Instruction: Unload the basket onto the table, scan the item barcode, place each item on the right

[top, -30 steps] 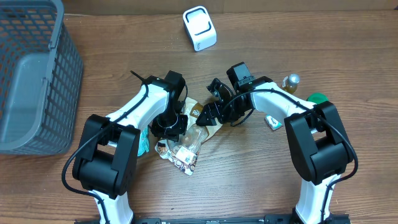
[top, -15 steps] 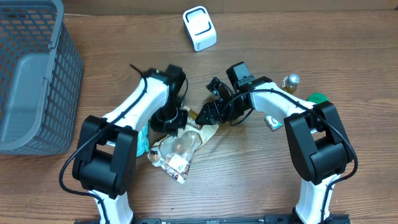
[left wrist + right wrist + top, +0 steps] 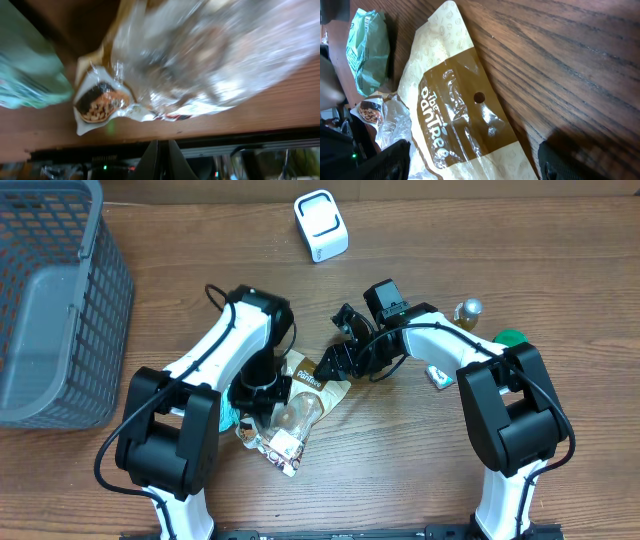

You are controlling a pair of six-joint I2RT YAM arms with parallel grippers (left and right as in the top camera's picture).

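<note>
left gripper [image 3: 262,387] points down, closed tight over the snack bag [image 3: 297,416]; right gripper [image 3: 333,366] reaches low, gaping (cream end between its fingers [image 3: 395,161]), bag lengthwise away from it.

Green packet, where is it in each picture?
Overhead: the green packet peeks out left of centre, beside the left arm.
Left wrist: at the left edge, blurred.
Right wrist: in the top left corner.
Shared landmark: the nut picture on the clear wrapper, close to the packet in every view.
</note>
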